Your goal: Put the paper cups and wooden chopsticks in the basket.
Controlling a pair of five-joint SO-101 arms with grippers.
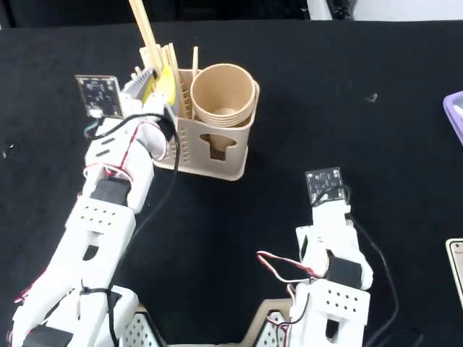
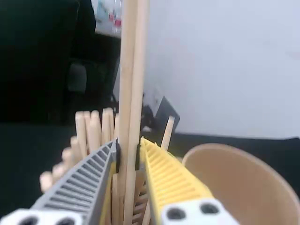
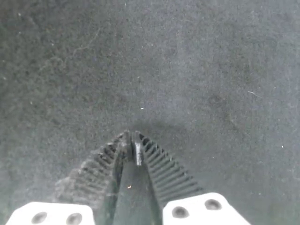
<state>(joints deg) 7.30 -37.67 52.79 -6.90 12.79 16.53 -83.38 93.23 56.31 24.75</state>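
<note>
The held pair [image 2: 131, 70] of chopsticks stands between the fingers of the left gripper [image 2: 127, 146], which is clamped on it. The grey finger presses one side and the yellow finger the other. The grip is low on the sticks, so most of their length rises free above the fingertips. The two sticks lie side by side and touching, with their long axis near upright. In the high view the held pair [image 1: 142, 25] leans a little, its upper ends toward the table's far left. Its lower ends are hidden behind the left gripper [image 1: 155, 72], so I cannot tell whether they reach the basket's floor.

The left gripper sits over the left compartment of the basket [image 1: 210, 148]. The other chopsticks [image 1: 173, 69] stand on end in that compartment, just beside the held pair. In the left wrist view most of the other chopsticks [image 2: 93, 124] cluster on the grey finger's side. The cups [image 1: 223, 94] sit stacked in the right compartment, mouth up, and the top cup's rim [image 2: 243, 187] shows just past the yellow finger.

The basket stands on the black table [image 1: 347, 87], far and to the left. The right arm [image 1: 331, 267] is at the near edge, well apart from the basket. The right gripper [image 3: 130, 140] has its fingers pressed together, its tip toward the cloth. A purple thing [image 1: 456, 116] lies at the table's right edge.
</note>
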